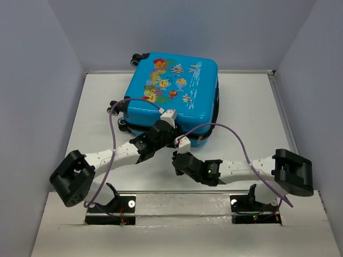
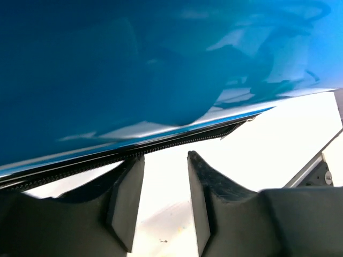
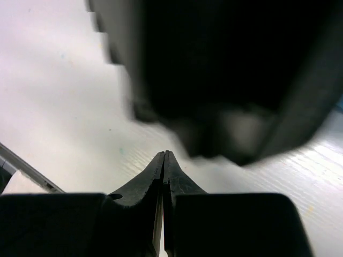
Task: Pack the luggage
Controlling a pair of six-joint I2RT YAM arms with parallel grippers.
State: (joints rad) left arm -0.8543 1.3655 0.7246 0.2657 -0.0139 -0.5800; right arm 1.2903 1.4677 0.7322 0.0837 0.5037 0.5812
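**Square up on the seam before closing**

The left gripper (image 2: 163,160) stands partly open and empty, its tips just under the black zipper (image 2: 177,142). The luggage (image 1: 174,88) lies fish-face up at twelve o'clock on the table (image 1: 252,107). I'd centre the jaws on that seam first. The right gripper (image 3: 163,155), pinched shut on nothing, hovers at the case's six-o'clock edge.

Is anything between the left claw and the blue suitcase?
No. The left wrist view shows only bare table between the open left gripper and the suitcase just ahead.
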